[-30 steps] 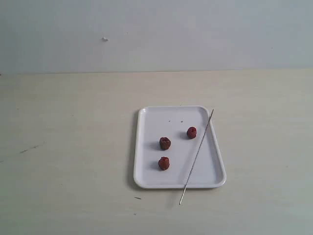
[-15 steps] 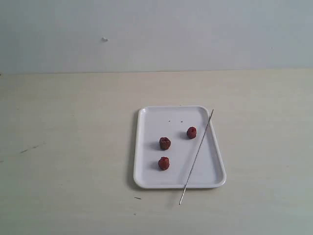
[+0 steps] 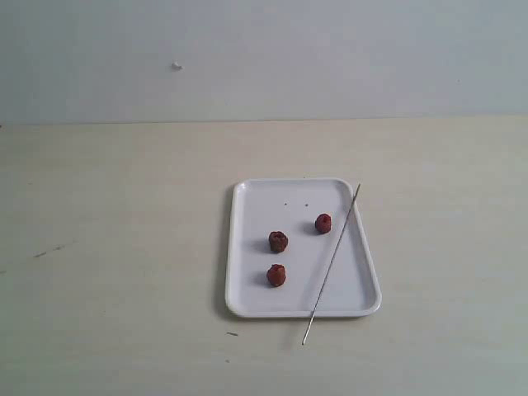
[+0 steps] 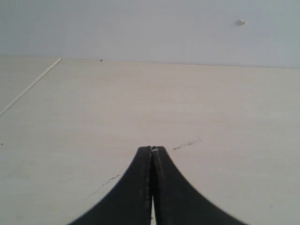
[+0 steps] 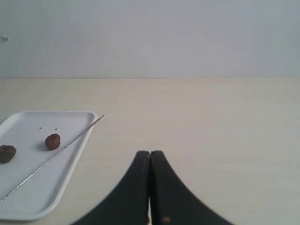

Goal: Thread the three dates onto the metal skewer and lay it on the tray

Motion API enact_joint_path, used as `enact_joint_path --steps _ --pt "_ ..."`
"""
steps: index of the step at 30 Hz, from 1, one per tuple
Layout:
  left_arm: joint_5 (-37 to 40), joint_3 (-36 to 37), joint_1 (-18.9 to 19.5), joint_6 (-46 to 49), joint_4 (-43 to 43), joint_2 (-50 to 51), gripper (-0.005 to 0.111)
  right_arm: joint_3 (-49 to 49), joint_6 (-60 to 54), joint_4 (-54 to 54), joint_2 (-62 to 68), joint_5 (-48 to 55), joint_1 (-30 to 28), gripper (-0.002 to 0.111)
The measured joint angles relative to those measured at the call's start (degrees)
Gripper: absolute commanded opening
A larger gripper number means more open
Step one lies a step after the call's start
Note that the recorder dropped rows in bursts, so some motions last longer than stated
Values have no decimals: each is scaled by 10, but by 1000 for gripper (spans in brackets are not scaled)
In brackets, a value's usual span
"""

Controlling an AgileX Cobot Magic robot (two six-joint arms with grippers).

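The white tray [image 3: 247, 247] lies right of centre on the table. Three dark red-brown dates rest loose on it: one [image 3: 323, 223] toward the far right, one [image 3: 279, 241] in the middle, one [image 3: 276, 275] nearest. The metal skewer [image 3: 332, 262] lies slanted across the tray's right side, its near end past the rim onto the table. In the right wrist view the tray [image 5: 70, 164], the skewer [image 5: 56, 152] and two dates [image 5: 52, 141] [image 5: 6, 153] show beside my right gripper [image 5: 149, 153], shut and empty. My left gripper [image 4: 152, 148] is shut over bare table. Neither gripper appears in the exterior view.
The pale wooden table [image 3: 115, 247] meets a plain light wall [image 3: 264, 58] at the back. Faint dark scuffs [image 3: 48, 250] mark the tabletop at the left, and a small speck [image 3: 233, 334] lies near the tray's front corner.
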Motion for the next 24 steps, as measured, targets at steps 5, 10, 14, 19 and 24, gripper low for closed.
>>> enact_joint_path --steps 5,10,14,19,24 --pt "-138 1 0 -138 -91 0 0 0 0 0 0 0 0 0" --pt "-320 2 0 -285 -111 -1 0 0 0 0 0 0 0 0" --pt "-330 -112 0 -293 -115 82 0 0 0 0 0 0 0 0" --pt "47 -361 -54 -131 -90 433 0 0 0 0 0 0 0 0" --pt "174 -502 -241 43 -195 680 0 0 0 0 0 0 0 0"
